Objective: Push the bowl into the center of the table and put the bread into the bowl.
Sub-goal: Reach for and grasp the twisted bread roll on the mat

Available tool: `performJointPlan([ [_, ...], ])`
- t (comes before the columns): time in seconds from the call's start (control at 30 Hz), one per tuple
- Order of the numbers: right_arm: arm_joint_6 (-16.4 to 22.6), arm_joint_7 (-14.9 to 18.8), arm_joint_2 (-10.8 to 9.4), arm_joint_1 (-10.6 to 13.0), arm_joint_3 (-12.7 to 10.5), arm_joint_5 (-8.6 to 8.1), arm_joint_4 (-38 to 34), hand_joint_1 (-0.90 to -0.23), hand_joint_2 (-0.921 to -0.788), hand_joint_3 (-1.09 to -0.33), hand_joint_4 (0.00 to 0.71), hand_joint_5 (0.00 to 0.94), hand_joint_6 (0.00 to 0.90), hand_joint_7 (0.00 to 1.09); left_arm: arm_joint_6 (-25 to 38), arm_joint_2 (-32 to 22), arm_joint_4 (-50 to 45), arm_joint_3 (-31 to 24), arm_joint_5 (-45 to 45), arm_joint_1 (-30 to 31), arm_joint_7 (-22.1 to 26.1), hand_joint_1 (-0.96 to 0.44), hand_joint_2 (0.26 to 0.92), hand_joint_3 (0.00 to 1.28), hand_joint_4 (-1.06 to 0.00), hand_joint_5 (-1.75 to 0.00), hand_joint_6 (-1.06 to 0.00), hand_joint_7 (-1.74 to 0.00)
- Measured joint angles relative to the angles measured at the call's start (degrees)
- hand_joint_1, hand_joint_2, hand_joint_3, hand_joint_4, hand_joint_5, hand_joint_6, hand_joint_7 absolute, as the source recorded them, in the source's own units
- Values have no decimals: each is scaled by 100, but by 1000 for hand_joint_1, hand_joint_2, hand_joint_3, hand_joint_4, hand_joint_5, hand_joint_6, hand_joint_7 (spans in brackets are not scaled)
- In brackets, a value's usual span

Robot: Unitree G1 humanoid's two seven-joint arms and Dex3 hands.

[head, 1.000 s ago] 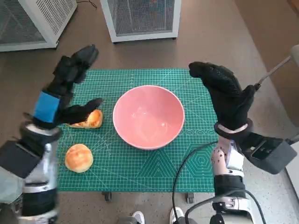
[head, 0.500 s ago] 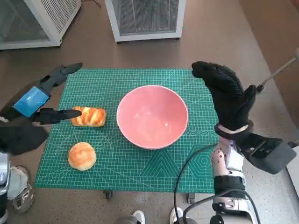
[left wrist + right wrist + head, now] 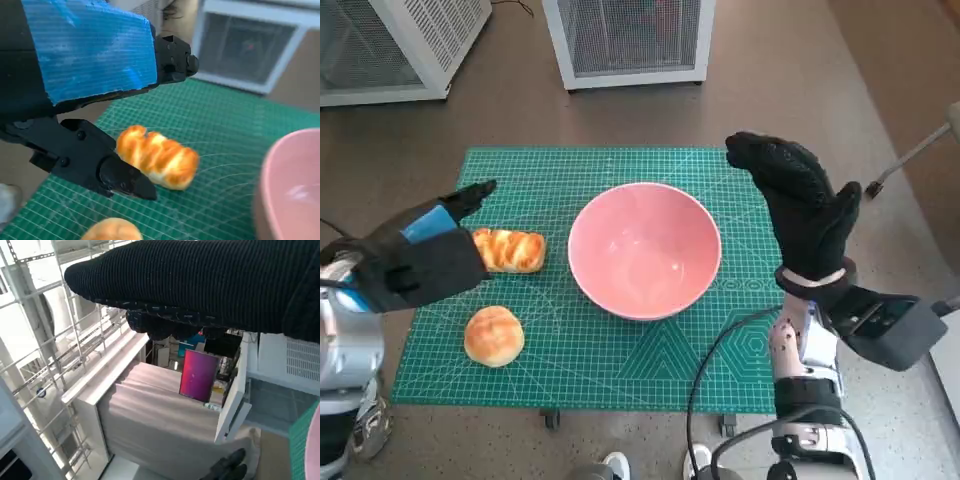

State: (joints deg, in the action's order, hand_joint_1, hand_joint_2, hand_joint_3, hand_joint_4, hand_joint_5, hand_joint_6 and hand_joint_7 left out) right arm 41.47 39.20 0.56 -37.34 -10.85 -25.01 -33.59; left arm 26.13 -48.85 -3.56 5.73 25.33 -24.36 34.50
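Two pieces of bread lie on the green cutting mat to the left of the pink bowl: a long braided loaf and, nearer the robot, a round bun. The bowl sits about mid-mat, upright and with nothing in it, so the push looks largely done and the bread is what remains.

The left hand hovers just beside the outer end of the braided loaf with its fingers spread and nothing held; in the left wrist view one black fingertip lies close to the loaf, though contact cannot be confirmed. The right hand is raised beside the bowl's right rim, fingers extended and empty, not touching the bowl.

The loaf will probably handle as light and soft, with a glossy crust that may slide on the smooth mat if nudged sideways. A gentle hold across its narrow middle, fingers on either long side, seems the safest grip; squeezing hard could dent it. The bun is likely similar and suits a hold from above around its widest part. The bowl looks rigid and smooth.
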Motion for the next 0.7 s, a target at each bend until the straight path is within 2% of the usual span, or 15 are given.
performJointPlan([
  [0.7,-27,75,5,-6,-12,-80,-42,-630,-921,-646,220,1,340,11,-631,342,1581,801,496,-647,-303,76,792,16,-54,-3,-165,-12],
])
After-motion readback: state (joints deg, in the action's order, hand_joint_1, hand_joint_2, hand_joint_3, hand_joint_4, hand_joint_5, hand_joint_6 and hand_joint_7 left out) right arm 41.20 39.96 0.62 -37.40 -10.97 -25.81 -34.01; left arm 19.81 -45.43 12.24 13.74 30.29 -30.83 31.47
